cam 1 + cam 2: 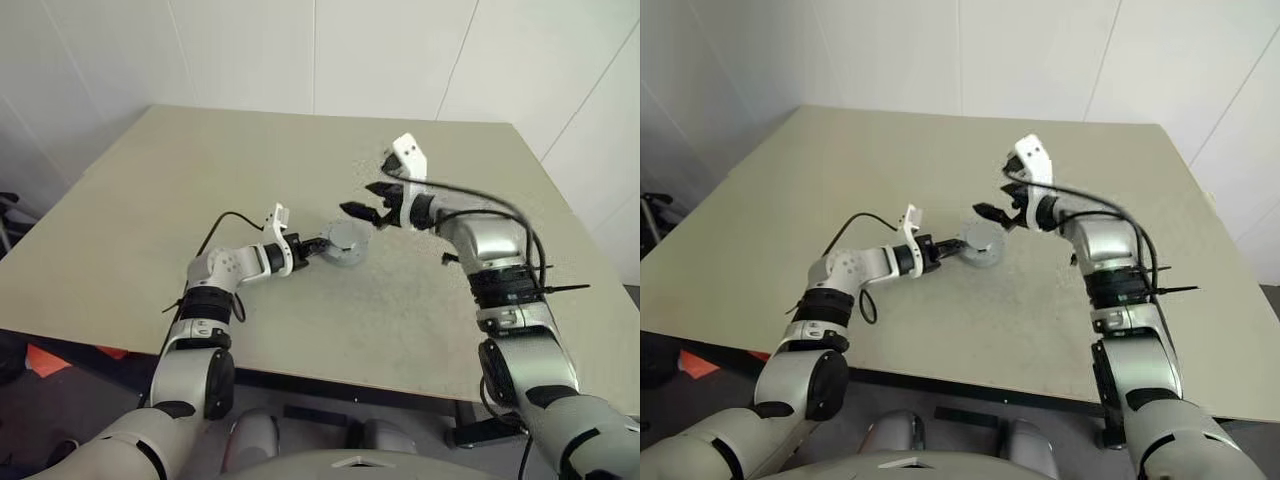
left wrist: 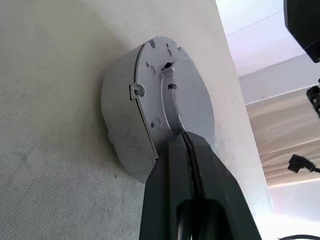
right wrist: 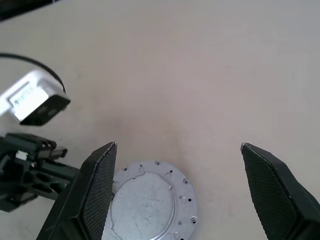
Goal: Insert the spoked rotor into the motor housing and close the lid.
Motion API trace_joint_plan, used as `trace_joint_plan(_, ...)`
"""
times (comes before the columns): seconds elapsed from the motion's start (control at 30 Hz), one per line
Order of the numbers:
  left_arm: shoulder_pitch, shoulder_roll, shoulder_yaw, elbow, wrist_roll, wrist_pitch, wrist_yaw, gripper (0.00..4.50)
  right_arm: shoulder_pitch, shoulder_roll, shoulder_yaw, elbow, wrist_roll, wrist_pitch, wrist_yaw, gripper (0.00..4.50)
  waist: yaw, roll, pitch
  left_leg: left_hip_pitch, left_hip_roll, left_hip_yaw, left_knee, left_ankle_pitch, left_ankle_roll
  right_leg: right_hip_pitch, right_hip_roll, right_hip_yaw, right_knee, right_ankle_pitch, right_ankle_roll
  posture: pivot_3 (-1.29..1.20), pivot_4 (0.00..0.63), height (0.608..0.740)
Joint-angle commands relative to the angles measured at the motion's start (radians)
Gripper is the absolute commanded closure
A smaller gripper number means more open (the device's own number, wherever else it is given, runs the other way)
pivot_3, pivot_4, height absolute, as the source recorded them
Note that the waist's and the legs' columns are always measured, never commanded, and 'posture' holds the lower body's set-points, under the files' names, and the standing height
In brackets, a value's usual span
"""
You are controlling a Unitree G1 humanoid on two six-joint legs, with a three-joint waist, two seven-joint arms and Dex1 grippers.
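I see a pale beige table [image 1: 150, 220] carrying one thing: the closed grey motor housing [image 1: 347, 240], resting just ahead of my left gripper [image 1: 318, 247] and below my right gripper [image 1: 368, 201].

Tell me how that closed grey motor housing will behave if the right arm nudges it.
The motor housing looks like rigid cast metal, so probably stiff and heavy for its size. Lying flat, it should slide, not roll. The left gripper, jaws shut on its tab, would likely resist.
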Motion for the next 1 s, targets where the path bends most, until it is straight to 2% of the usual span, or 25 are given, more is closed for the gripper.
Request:
trace_joint_plan(0.03, 0.012, -0.001, -0.01, 0.011, 0.017, 0.005, 0.027, 4.5, -0.023, -0.054, -0.034, 0.08, 0.041, 0.079, 0.034, 0.02, 0.003, 0.0, 0.0, 0.0, 0.0, 0.0, 0.0, 0.0, 0.0, 0.0, 0.0, 0.0, 0.0, 0.0, 0.0, 0.0, 0.0, 0.74)
trace_joint_plan(0.17, 0.016, -0.003, -0.011, 0.003, 0.018, 0.004, 0.029, 4.5, -0.046, -0.097, -0.049, 0.263, 0.06, 0.141, 0.074, 0.02, 0.009, 0.0, 0.0, -0.001, 0.0, 0.0, 0.0, 0.0, 0.001, 0.0, 0.0, 0.0, 0.0, 0.0, 0.0, 0.0, 0.0, 0.74)
trace_joint_plan(0.37, 0.026, -0.004, -0.01, -0.012, 0.017, 0.005, 0.036, 4.5, -0.076, -0.096, -0.059, 0.443, 0.072, 0.173, 0.121, 0.02, 0.015, 0.001, 0.0, -0.003, 0.0, 0.001, 0.001, 0.0, 0.0, -0.004, 0.0, 0.0, 0.002, 0.0, 0.0, 0.0, 0.0, 0.74)
trace_joint_plan(0.57, 0.042, -0.007, -0.015, -0.037, 0.017, 0.009, 0.045, 4.5, -0.131, -0.048, -0.191, 0.606, 0.166, 0.298, 0.088, 0.02, 0.017, 0.002, 0.0, -0.003, 0.001, 0.001, 0.002, 0.0, 0.0, -0.004, 0.0, 0.0, 0.004, 0.0, 0.0, 0.0, 0.0, 0.74)
trace_joint_plan(0.73, 0.05, -0.005, -0.016, -0.052, 0.016, 0.013, 0.051, 4.5, -0.102, 0.003, -0.2, 0.588, 0.187, 0.384, 0.077, 0.02, 0.017, 0.002, -0.001, -0.003, 0.002, 0.001, 0.003, 0.0, 0.0, -0.004, 0.0, 0.0, 0.004, 0.0, 0.0, 0.0, 0.0, 0.74)
trace_joint_plan(1.0, 0.054, 0.0, -0.021, -0.06, 0.02, 0.014, 0.055, 4.5, -0.096, 0.073, -0.244, 0.576, 0.222, 0.4, 0.038, 0.02, 0.016, 0.003, -0.001, -0.002, 0.003, 0.002, 0.002, 0.0, 0.0, -0.004, 0.001, 0.0, 0.004, 0.0, 0.0, 0.0, 0.0, 0.74)
